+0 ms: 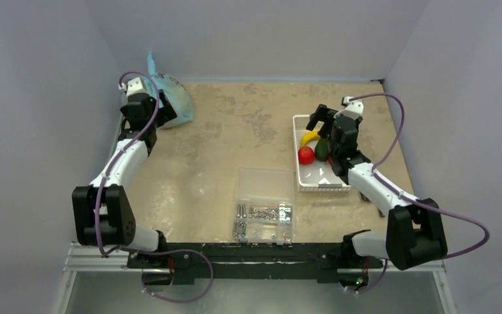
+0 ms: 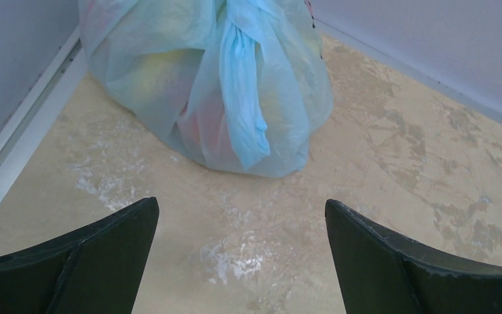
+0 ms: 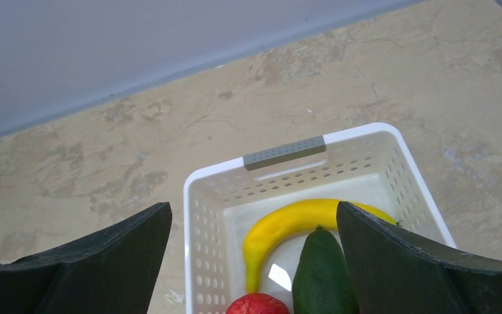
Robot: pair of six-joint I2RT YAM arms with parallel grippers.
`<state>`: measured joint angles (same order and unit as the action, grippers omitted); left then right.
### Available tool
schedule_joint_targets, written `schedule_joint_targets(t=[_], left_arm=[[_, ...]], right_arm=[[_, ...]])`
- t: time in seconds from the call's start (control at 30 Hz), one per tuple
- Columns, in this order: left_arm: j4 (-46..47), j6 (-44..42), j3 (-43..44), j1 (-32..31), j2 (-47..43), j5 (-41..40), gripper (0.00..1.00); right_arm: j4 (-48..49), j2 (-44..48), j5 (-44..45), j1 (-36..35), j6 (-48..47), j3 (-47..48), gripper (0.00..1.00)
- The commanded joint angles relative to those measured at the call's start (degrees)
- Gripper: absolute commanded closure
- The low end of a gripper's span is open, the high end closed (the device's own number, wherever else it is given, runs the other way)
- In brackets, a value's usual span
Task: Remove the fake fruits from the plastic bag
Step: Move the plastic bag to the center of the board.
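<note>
Thin translucent light-blue plastic bag (image 2: pixel 189 85) sits in far left corner of the tan worktop (image 1: pixel 235 131), against the left wall. It looks bulged. Red (image 2: pixel 202 124) and yellowish (image 2: pixel 157 72) shapes show through the film, so fake fruits are likely inside. Twisted blue handle strip (image 2: pixel 242 85) hangs down the front. The mouth is gathered at the top; can't tell if it's tied.

Left tool (image 2: pixel 240 216) is well above the worktop and points straight at the bag. Jaws are spread wide with nothing between them, and it's near the bag, not touching.

Right tool (image 3: pixel 253 216) hovers over the white perforated plastic basket (image 3: pixel 199 248) on the right side of the worktop, toward the far edge. Jaws are spread, empty. The basket holds a yellow plastic banana (image 3: pixel 287 219), a dark green oval fruit (image 3: pixel 323 275) and a red round fruit (image 3: pixel 258 304).

Clear compartment box (image 1: pixel 265 203) with silver screws (image 1: pixel 261 212) sits mid-worktop near the near edge, not part of the task.

Step, my read: mid-task. Some fruit is out in the basket and more is left in the bag. The left arm is lining up on the bag.

Next move, my read: the left tool goes forward and pinches the handle strip or loose film high up, then lifts or tips the bag to open the mouth. The film is thin and slick, so it may bunch or slide along the wall. The right arm would have to cross the worktop to hold the other side or pick fruit.
</note>
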<state>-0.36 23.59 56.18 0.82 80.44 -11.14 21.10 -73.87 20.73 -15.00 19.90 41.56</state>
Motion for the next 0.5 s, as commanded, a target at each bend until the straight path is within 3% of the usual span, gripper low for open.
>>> schedule_joint_targets(t=[0.0,0.27,0.47], left_arm=[[-2.0,1.3,9.2,1.6,4.7,-1.6,0.00],[-8.7,3.4,21.3,3.0,16.2,-3.8,0.09],[-8.6,6.3,22.3,3.6,20.6,-0.5,0.33]], right_arm=[[-2.3,-1.1,-3.2,-0.2,6.7,4.0,0.01],[-4.4,-0.8,-8.4,-0.2,6.8,5.6,0.01],[-7.3,-1.4,-8.5,-0.2,5.7,7.7,0.01]])
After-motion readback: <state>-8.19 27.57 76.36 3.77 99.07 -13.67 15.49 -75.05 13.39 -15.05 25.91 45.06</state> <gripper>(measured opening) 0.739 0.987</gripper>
